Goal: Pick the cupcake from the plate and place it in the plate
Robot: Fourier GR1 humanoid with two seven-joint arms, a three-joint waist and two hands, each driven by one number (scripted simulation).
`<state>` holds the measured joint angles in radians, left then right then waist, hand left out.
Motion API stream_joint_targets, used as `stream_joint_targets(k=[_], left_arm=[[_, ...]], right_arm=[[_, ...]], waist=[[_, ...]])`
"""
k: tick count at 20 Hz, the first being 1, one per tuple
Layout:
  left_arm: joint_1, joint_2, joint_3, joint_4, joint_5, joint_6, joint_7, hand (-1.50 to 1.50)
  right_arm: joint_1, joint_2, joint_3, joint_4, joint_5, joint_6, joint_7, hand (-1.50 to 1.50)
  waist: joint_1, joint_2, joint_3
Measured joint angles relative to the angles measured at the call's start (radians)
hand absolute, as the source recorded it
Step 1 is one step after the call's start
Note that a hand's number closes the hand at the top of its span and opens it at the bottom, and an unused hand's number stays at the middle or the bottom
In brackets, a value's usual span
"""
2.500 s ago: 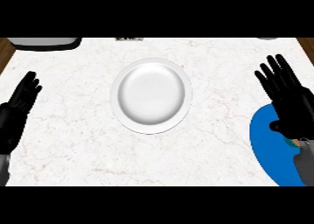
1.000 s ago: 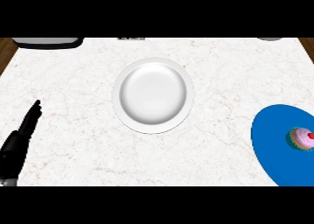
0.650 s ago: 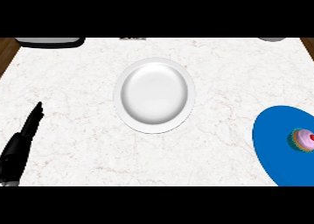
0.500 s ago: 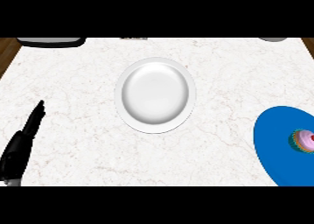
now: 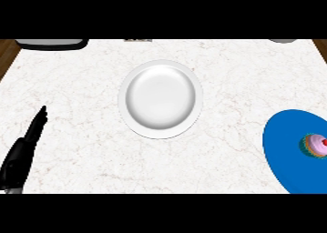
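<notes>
Cupcake (image 5: 318,145) on right plate (image 5: 287,154), other plate (image 5: 160,98) mid-counter, well apart

- The left hand (image 5: 21,154) shows at the lower left of the head view, well to the left of the white plate (image 5: 160,98) and lower than it.
- It is seen edge-on, as one narrow black shape, with straight fingers held together.
- The fingertips (image 5: 42,110) point up the view and lean a little toward the white plate's side; they reach about level with the plate's lower half.
- The hand holds nothing and stands well apart from the white plate.
- A small grey bit of the wrist shows at the hand's base, by the lower edge.
- The right hand and forearm do not show.
</notes>
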<state>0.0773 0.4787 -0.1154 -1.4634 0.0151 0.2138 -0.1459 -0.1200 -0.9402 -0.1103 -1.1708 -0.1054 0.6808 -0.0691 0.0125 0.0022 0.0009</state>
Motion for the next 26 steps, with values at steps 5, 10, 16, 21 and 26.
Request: stream_joint_targets(k=[5,10,16,21,26], left_arm=[[0.032,-0.003,0.033,-0.035,-0.009,-0.029,0.006,0.00],[0.026,-0.026,0.058,-0.038,-0.032,-0.052,0.017,0.00],[0.034,-0.050,0.096,-0.037,-0.056,-0.082,0.008,0.00],[0.020,-0.086,0.117,-0.023,-0.094,-0.096,0.010,0.00],[0.031,-0.105,0.131,-0.053,-0.116,-0.121,0.025,0.00]], right_arm=[[-0.041,0.056,0.036,0.074,0.115,0.018,-0.073,-1.50],[-0.094,0.086,0.050,0.158,0.207,0.059,-0.144,-1.50],[-0.139,0.150,0.056,0.205,0.299,0.050,-0.142,-1.50],[-0.118,0.182,0.037,0.192,0.348,0.051,-0.159,-1.50],[-0.154,0.238,0.031,0.253,0.402,0.024,-0.198,1.50]], waist=[[-0.002,-0.001,0.000],[-0.004,-0.001,0.000],[-0.006,-0.002,-0.001],[-0.009,-0.002,-0.001],[-0.007,-0.002,-0.001]])
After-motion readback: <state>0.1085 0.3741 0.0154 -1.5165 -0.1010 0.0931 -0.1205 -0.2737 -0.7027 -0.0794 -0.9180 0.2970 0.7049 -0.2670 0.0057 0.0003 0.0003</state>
